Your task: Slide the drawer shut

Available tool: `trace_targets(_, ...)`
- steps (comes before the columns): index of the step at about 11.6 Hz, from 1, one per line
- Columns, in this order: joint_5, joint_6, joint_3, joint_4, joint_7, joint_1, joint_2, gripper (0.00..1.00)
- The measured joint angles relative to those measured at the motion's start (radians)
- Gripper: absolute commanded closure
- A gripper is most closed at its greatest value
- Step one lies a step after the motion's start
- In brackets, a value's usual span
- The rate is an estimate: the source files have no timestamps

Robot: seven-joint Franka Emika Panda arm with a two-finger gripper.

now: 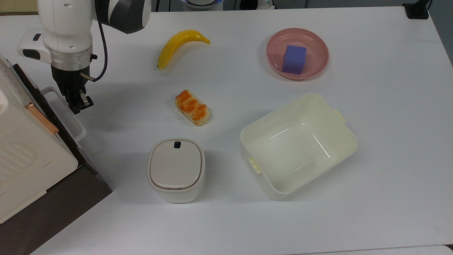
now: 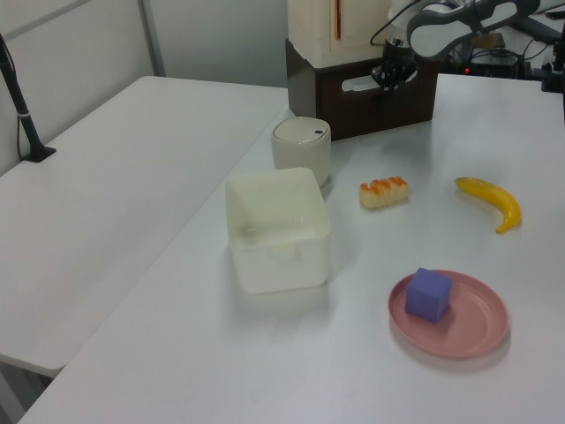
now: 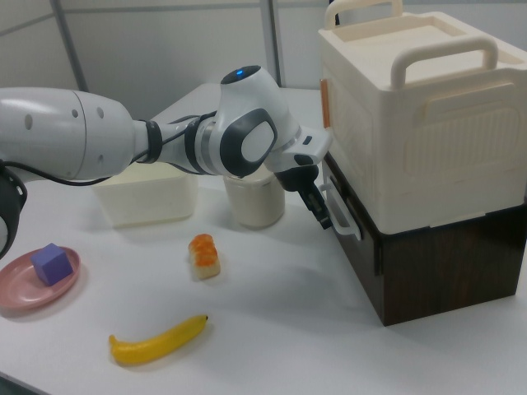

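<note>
The drawer (image 1: 78, 150) sits pushed into the dark brown cabinet, so in the top view only its dark front panel shows, as a thin slanted strip. Its white loop handle (image 1: 69, 118) sticks out toward the table. My gripper (image 1: 80, 105) hangs just beside the handle's far end, fingers shut with nothing between them. In the left view the gripper (image 2: 389, 78) is at the drawer front (image 2: 388, 106). In the right view the gripper (image 3: 322, 216) touches or nearly touches the handle (image 3: 346, 216).
A cream lidded container (image 1: 21, 148) sits on top of the cabinet. On the white table are a banana (image 1: 178, 44), a bread roll (image 1: 193, 107), a white lidded bin (image 1: 176, 170), an open cream tub (image 1: 348, 141) and a pink plate (image 1: 279, 67) with a purple block (image 1: 293, 59).
</note>
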Motion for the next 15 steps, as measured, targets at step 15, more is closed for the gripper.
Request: trace_targets(15,-0.035,-0.234,0.126,0.035,-0.332,0.043,-0.086,0.99)
